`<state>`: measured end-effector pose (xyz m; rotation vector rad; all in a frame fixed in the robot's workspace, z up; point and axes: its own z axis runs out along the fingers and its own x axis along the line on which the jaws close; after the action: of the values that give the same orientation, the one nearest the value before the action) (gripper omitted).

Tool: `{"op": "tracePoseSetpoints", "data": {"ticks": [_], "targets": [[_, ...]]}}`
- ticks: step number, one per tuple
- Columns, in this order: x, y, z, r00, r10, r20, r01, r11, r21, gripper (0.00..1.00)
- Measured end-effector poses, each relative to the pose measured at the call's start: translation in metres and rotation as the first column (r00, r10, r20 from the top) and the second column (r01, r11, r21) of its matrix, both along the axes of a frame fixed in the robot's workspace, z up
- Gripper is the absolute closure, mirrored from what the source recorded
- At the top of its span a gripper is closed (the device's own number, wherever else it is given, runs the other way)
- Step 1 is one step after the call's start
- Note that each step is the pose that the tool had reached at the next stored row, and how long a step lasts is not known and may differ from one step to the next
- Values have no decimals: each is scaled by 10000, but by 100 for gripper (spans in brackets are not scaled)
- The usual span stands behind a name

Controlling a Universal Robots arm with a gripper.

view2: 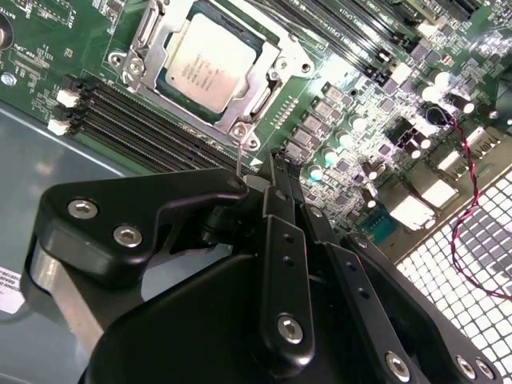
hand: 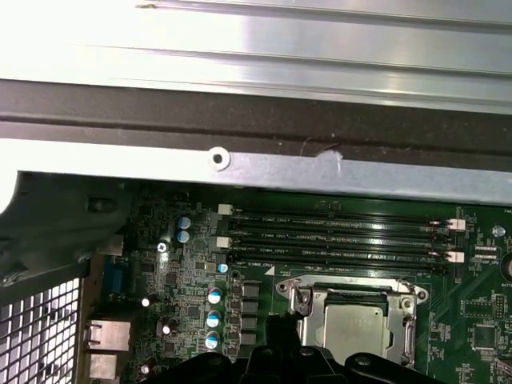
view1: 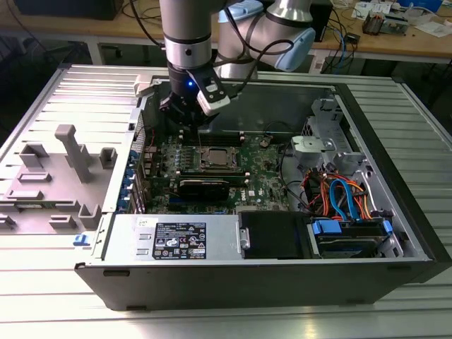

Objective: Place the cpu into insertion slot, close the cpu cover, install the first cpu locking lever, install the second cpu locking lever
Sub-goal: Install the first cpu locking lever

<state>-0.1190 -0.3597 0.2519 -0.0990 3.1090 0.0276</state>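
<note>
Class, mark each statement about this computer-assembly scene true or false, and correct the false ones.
1. The cpu sits in the insertion slot. True.
2. The gripper holds the cpu up in the air. False: the cpu lies in the slot, and the gripper hovers beside it.
3. The cpu cover lies flat around the cpu. True.
4. The motherboard is red. False: it is green.
5. Long black memory slots run beside the insertion slot. True.
6. The computer case is shut by a side panel. False: it is open and the motherboard shows.
</note>
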Motion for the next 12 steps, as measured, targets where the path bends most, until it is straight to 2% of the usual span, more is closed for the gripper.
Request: {"op": "tracePoseSetpoints", "data": {"ticks": [12], "targets": [[-6, 83, 18, 10000, -8, 0, 8, 10000, -2, 89]]}}
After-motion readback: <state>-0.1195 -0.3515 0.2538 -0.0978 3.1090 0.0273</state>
